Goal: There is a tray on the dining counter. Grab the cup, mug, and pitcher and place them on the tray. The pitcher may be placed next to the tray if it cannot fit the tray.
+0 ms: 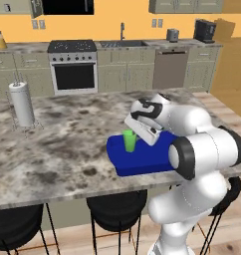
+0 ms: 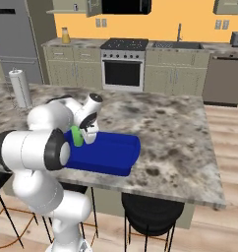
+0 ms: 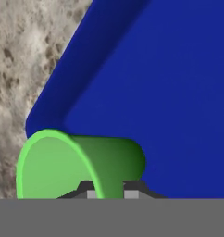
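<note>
A: Where is the cup (image 1: 129, 141)?
B: The gripper (image 3: 106, 190) is clamped on its rim, one finger inside the wall and one outside, the jaws nearly together. The green cup hangs upright over the left end of the blue tray (image 1: 142, 162), close to the corner; whether its base touches the tray floor cannot be told.

A: And the tray itself?
B: It lies flat on the dining counter (image 1: 58, 149), near the edge above the black stools (image 1: 116, 209).

A: What about the pitcher (image 1: 0, 40)?
B: It stands on the back kitchen counter by the yellow wall, left of the stove (image 1: 73, 65), well apart from the tray.

A: Any labels or writing to read?
B: None can be read on the cup or the tray, and the far appliances are too small to tell. A paper towel roll (image 1: 21, 104) stands upright on the dining counter, far left.
</note>
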Controlling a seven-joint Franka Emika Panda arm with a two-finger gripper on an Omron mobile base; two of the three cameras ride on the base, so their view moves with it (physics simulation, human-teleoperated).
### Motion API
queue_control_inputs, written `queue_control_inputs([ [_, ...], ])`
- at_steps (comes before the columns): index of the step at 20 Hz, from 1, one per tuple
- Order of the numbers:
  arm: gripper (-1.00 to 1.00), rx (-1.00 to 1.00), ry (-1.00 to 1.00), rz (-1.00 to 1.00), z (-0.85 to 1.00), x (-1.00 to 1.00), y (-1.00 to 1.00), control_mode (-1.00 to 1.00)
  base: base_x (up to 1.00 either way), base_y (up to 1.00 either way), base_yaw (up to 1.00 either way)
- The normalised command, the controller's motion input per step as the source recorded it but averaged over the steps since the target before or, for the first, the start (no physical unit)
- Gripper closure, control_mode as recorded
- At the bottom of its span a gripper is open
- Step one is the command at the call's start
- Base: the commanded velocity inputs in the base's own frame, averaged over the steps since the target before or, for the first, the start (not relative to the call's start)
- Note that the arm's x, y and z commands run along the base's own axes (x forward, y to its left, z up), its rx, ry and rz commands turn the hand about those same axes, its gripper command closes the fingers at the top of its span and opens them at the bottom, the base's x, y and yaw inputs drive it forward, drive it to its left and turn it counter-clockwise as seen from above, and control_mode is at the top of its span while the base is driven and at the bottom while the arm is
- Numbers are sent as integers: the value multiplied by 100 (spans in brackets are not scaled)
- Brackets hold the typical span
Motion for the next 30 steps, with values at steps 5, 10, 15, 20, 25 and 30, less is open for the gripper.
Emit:
queue_control_inputs([
  [5, 100, 0, 0, 0, -13, 27, 0, -100, 0, 0, 0],
  [10, 100, 0, 0, 0, -17, 20, 0, -100, 0, 0, 0],
  [15, 100, 0, 0, 0, -17, 21, 2, -100, 0, 0, 0],
  [20, 100, 0, 0, 0, -16, 20, 4, -100, 0, 0, 0],
  [25, 100, 0, 0, 0, -14, 17, 2, -100, 0, 0, 0],
  [30, 100, 0, 0, 0, -16, 7, 0, -100, 0, 0, 0],
])
